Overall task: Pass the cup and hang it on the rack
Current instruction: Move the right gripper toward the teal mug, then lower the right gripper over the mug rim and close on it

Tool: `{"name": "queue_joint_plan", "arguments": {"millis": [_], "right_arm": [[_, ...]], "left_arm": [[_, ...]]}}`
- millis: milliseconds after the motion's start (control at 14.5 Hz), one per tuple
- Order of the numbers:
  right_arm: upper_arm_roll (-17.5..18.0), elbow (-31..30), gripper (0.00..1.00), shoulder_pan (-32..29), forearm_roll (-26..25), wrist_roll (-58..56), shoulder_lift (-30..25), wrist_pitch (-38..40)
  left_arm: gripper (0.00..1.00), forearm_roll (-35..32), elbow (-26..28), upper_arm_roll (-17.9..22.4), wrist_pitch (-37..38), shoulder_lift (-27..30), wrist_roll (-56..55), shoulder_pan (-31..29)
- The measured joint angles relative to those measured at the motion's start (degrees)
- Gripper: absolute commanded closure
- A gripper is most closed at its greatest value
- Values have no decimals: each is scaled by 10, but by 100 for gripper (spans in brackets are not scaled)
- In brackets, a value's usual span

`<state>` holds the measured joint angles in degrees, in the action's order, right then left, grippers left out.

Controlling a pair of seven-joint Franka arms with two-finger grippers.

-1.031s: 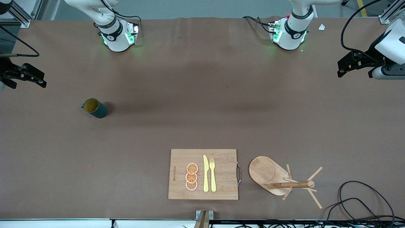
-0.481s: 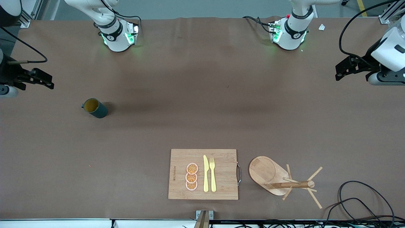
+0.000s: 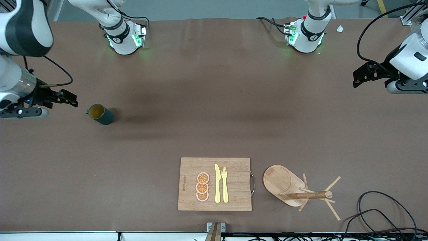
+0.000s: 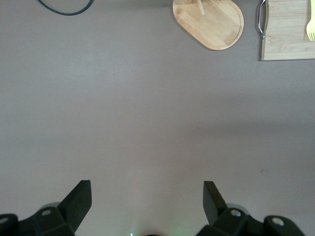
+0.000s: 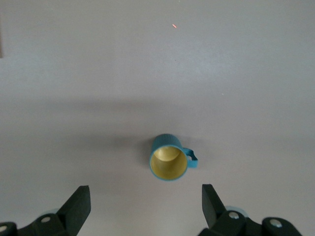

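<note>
A: Item one, cup (image 3: 100,114): stood upright on the desk toward the right arm's end, well apart from every edge, mouth up, loop handle turned toward the right arm's end. Judged light, rigid, glazed and likely slippery; ribbed wall offered some purchase. Best taken across the rim and wall, handle left free for the peg.

B: Item two, rack (image 3: 294,187): stood near the desk's front edge, toward the left arm's end, beside the cutting board (image 3: 214,184). Pegs thin, angled; probably easy to tip if knocked.

A: Right pincer (image 3: 68,99): hung high above the desk, still short of the cup, fingers spread wide, nothing held. Left pincer (image 3: 359,73): waited above the desk's end on its own side, fingers likewise spread, empty.

B: Views compared. Right wrist: looked straight down into the yellow interior, showed the handle's loop clearly. Left wrist: showed only the rack's oval base and a board corner, no cup. Front: alone showed both arms, post and pegs together.
</note>
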<state>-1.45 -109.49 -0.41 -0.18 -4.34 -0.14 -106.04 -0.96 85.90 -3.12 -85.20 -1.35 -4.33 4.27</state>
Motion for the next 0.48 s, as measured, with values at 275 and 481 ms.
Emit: {"name": "queue_joint_plan", "arguments": {"millis": [275, 481], "right_arm": [[1, -79, 0, 1, 1, 0, -2, -93], [1, -136, 0, 1, 1, 0, -3, -174]], "left_arm": [[0, 0, 0, -3, -19, -6, 0, 4], [0, 1, 0, -6, -22, -8, 0, 7]]}}
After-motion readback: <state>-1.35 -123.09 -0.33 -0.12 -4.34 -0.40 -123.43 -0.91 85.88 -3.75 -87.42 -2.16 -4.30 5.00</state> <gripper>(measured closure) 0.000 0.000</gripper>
